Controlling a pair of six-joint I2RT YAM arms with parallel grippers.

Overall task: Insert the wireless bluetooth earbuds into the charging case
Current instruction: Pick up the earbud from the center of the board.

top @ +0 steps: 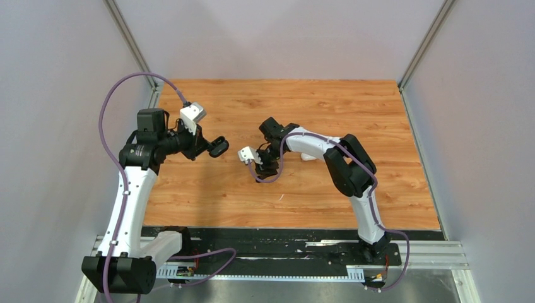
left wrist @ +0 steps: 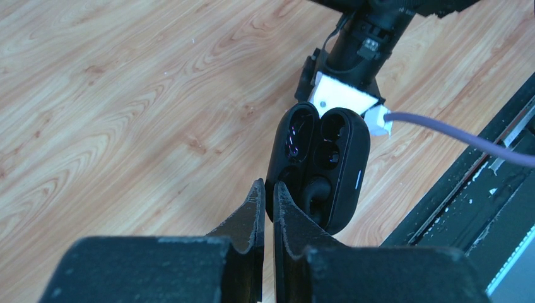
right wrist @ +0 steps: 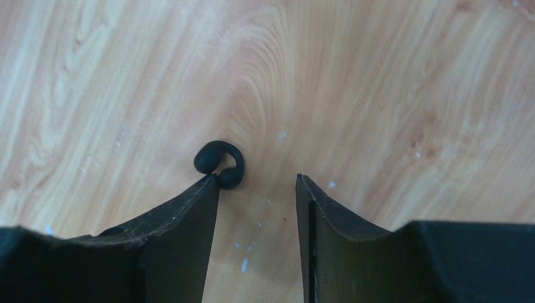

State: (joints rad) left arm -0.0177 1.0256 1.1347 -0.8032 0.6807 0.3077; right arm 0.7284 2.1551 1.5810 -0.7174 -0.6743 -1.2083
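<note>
The left claw (left wrist: 268, 189) is shut tight on the black charging case (left wrist: 328, 158) — its two fingers pinch the thin edge at one end of it. The case is up in the air, not on the table (top: 208, 189). It hangs over the left part of the wood, about halfway between the far edge and the near edge. Its lid (left wrist: 295, 136) is flipped open and stands next to the bottom half, so the pockets inside show. In the pocket closest to the fingers sits a dark curved shape (left wrist: 315, 189) that looks like a bud, but it is black on black and hard to be sure of. The right claw (right wrist: 257, 180) is open, with nothing between its fingers, and it points down close over the middle of the table. One black earbud (right wrist: 219, 164) lies on the wood there — a small round thing bent like a hook. It touches the very tip of one finger (right wrist: 189, 214) and lies just past it, not in the gap. From the camera above, this bud peeks out at the right claw's fingertips. The two claws are near each other but do not touch. The open case faces the right arm's wrist (left wrist: 363, 44), and a purple cable (left wrist: 454, 129) runs from a white block (left wrist: 344, 95) on that wrist.
</note>
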